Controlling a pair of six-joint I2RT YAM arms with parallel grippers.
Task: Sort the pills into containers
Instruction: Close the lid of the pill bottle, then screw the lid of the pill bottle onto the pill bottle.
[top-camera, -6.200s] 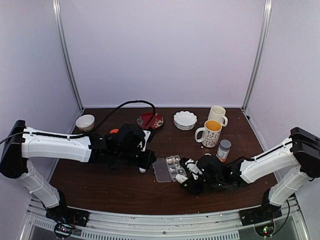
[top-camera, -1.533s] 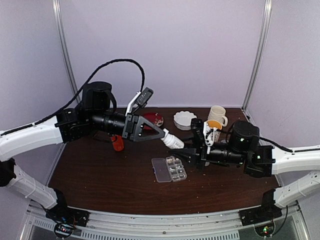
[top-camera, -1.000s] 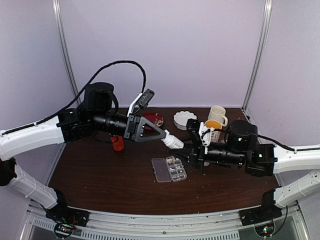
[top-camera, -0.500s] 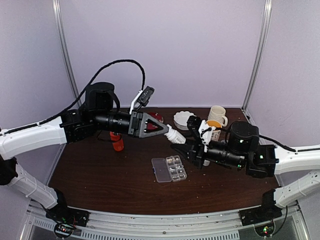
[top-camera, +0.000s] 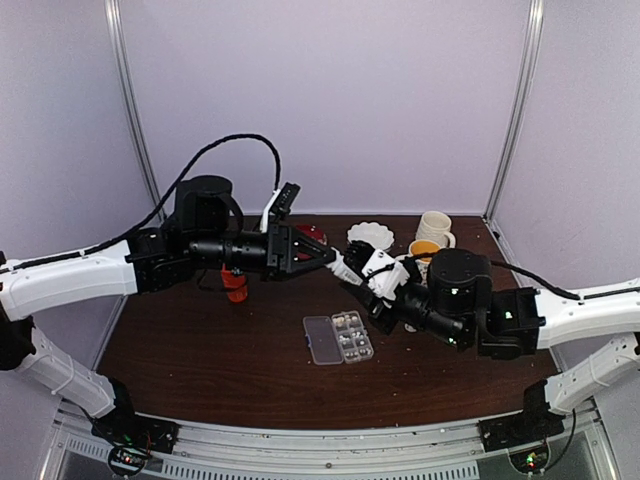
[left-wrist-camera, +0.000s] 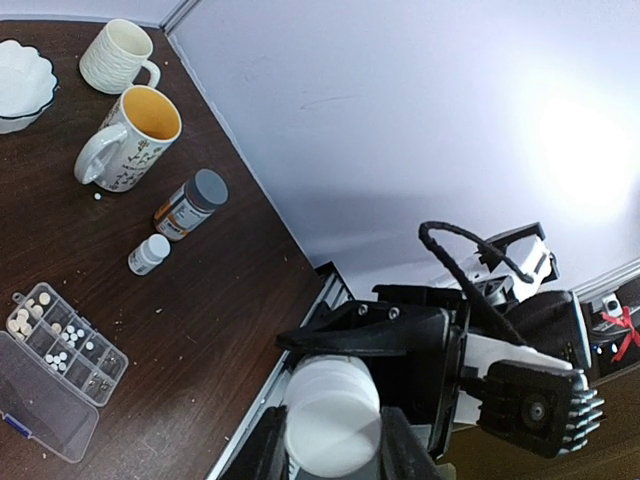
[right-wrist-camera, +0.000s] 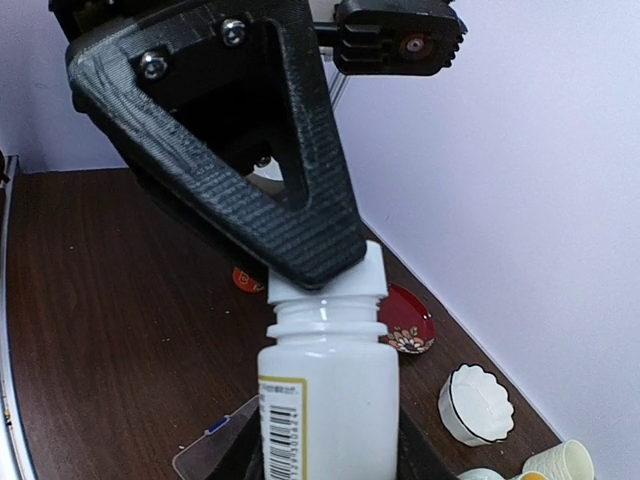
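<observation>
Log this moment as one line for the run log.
left end effector: shut on bottle cap | right end effector: shut on white bottle | pill box: lid open

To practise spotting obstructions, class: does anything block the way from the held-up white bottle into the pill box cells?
Yes: the cap is on the bottle, clamped in the left gripper, while the right gripper holds the bottle's body. The pill box below lies open, its lid folded aside; nothing covers its cells.
</observation>
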